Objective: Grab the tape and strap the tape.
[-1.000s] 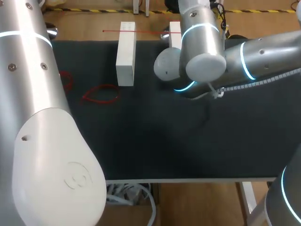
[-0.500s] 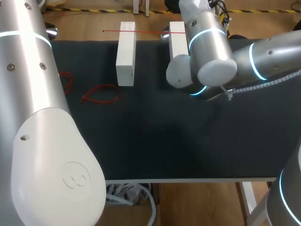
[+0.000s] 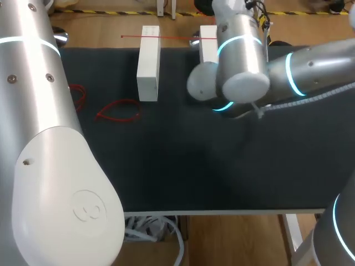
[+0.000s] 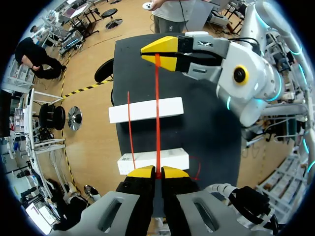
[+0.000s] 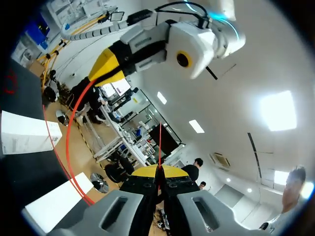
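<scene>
Both ends of the tape (image 4: 157, 83) are pinched, left fingers (image 4: 141, 172) and right fingers (image 4: 165, 46) clamped tight, so bend it round and bring the ends together into a loop.

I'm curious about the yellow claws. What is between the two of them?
In the left wrist view, the red tape stretches from the left gripper to the right gripper, passing over the near white block and the far white block.
</scene>
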{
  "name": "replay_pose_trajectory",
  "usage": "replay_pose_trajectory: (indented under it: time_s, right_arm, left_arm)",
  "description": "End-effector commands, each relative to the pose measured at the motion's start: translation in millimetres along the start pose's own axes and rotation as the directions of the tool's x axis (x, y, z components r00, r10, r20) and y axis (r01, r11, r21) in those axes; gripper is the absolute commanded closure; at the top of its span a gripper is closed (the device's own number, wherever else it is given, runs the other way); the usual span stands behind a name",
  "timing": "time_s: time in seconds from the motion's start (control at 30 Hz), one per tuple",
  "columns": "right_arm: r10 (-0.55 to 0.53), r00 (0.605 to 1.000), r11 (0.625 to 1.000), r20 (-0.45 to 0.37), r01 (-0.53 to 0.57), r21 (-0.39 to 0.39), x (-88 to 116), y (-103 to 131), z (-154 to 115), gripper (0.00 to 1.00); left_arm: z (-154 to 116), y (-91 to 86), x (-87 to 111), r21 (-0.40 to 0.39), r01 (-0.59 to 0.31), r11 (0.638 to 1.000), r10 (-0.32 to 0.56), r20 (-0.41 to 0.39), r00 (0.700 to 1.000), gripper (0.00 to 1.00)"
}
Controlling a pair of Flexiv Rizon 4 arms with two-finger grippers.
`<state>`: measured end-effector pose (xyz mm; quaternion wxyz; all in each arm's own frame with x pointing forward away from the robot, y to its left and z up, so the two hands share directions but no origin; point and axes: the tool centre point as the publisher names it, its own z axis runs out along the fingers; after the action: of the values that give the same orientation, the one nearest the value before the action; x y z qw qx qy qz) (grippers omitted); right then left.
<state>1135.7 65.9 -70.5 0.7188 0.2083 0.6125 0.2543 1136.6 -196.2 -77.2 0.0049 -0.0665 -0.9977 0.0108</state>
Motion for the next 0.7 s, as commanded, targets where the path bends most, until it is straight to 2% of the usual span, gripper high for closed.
replay_pose_trajectory:
  time_s: [0.03, 0.17, 0.3, 0.47, 0.7]
  right_arm:
    - [-0.022, 0.999, 0.997, 0.036, 0.019, 0.071, 10, 20, 4, 1.0]
    - [-0.044, 0.999, 0.994, 0.029, 0.041, 0.099, 10, 20, 4, 1.0]
    - [-0.074, 0.997, 0.994, 0.017, 0.072, 0.082, 9, 21, 3, 1.0]
    - [-0.135, 0.99, 0.988, -0.038, 0.137, 0.069, 6, 19, -2, 1.0]
    - [-0.291, 0.952, 0.954, -0.094, 0.296, 0.054, -1, 16, -1, 1.0]
  left_arm:
    - [-1, -1.2, -0.7, -0.005, 0.001, 1.0, -0.001, -0.003, 1.0, 1.0]
    - [-1, -1.2, -0.7, -0.005, 0.001, 1.0, -0.001, -0.003, 1.0, 1.0]
    - [-1, -1.2, -0.7, -0.005, 0.001, 1.0, -0.001, -0.003, 1.0, 1.0]
    - [-1, -1.2, -0.7, -0.005, 0.001, 1.0, -0.001, -0.003, 1.0, 1.0]
    - [-1, -1.2, -0.7, -0.005, 0.001, 1.0, -0.001, -0.003, 1.0, 1.0]
